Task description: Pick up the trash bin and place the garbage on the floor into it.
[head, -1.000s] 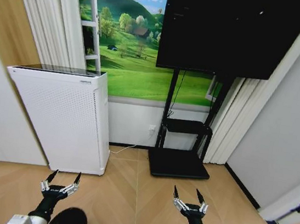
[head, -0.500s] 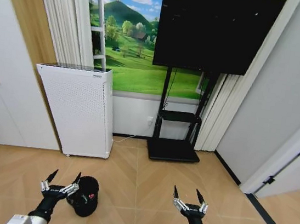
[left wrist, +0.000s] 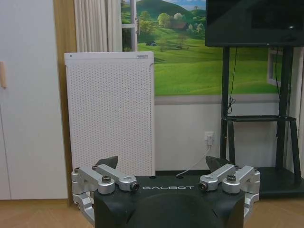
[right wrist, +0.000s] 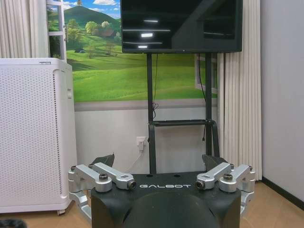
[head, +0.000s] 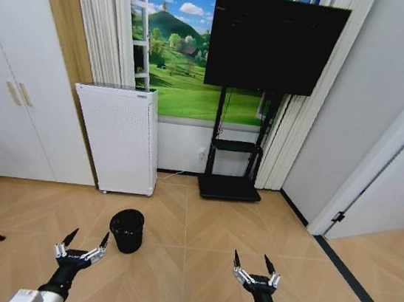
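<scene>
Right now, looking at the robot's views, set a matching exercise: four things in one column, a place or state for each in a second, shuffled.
Things:
1. trash bin
2. air purifier
3. television
4. left pincer

Places or states:
A. white, standing against the wall
B. open, low above the floor
C. black, mounted high on a stand
D. upright on the floor, ahead of the left arm

Pairs: 1-D, 2-A, 3-C, 4-B
</scene>
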### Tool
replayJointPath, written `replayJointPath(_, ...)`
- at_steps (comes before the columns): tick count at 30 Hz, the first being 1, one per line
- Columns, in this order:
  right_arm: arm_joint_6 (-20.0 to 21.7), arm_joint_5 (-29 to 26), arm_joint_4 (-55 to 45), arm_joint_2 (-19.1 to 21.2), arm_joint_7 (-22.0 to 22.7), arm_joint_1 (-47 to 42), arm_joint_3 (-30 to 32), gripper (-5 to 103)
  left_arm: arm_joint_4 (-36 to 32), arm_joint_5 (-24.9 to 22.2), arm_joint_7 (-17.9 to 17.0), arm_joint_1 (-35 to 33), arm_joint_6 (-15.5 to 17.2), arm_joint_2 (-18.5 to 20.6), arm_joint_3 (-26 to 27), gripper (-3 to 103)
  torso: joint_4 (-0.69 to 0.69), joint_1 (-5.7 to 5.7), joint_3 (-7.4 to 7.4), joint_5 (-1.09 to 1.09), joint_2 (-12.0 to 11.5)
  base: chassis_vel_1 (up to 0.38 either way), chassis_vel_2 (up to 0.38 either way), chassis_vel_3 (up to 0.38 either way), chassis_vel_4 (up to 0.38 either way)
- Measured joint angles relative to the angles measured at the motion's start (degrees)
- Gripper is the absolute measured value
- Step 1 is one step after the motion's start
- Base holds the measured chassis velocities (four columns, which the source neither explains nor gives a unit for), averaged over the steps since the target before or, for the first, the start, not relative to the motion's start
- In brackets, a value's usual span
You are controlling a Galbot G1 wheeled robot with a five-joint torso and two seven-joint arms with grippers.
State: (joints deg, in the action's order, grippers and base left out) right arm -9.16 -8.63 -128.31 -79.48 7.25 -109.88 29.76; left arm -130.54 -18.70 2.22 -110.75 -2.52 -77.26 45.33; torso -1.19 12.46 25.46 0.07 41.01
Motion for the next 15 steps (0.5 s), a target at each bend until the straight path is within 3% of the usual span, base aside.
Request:
replayJointPath(2, 0.0, 0.0, 0.0, 0.0, 0.0, 0.0, 0.0, 100, 0.0, 0.0, 0.0, 0.0, 0.0, 0.0, 0.0, 100, 0.00, -0.02, -0.02, -0.10, 0.0, 0.348, -0.359, -0.361, 0.339)
replayJointPath(5, 0.0, 0.0, 0.0, 0.0, 0.0, 0.0, 0.0, 100, 0.0, 0.0, 0.0, 0.0, 0.0, 0.0, 0.0, 100, 0.00, -0.01, -0.01, -0.11, 0.0, 0.350, -0.347, -0.357, 0.347)
replayJointPath(6, 0.0, 0.0, 0.0, 0.0, 0.0, 0.0, 0.0, 100, 0.0, 0.0, 0.0, 0.0, 0.0, 0.0, 0.0, 100, 0.00, 0.00, 0.00, -0.02, 0.0, 0.399, -0.337, -0.367, 0.355)
replayJointPath(9, 0.0, 0.0, 0.0, 0.0, 0.0, 0.0, 0.0, 100, 0.0, 0.0, 0.0, 0.0, 0.0, 0.0, 0.0, 100, 0.00, -0.01, -0.01, -0.12, 0.0, 0.348, -0.385, -0.365, 0.345)
replayJointPath(11, 0.0, 0.0, 0.0, 0.0, 0.0, 0.0, 0.0, 100, 0.0, 0.0, 0.0, 0.0, 0.0, 0.0, 0.0, 100, 0.00, -0.01, -0.01, -0.02, 0.0, 0.364, -0.340, -0.377, 0.347)
replayJointPath(15, 0.0, 0.0, 0.0, 0.0, 0.0, 0.0, 0.0, 100, 0.0, 0.0, 0.0, 0.0, 0.0, 0.0, 0.0, 100, 0.00, -0.03, -0.02, -0.11, 0.0, 0.342, -0.337, -0.325, 0.322)
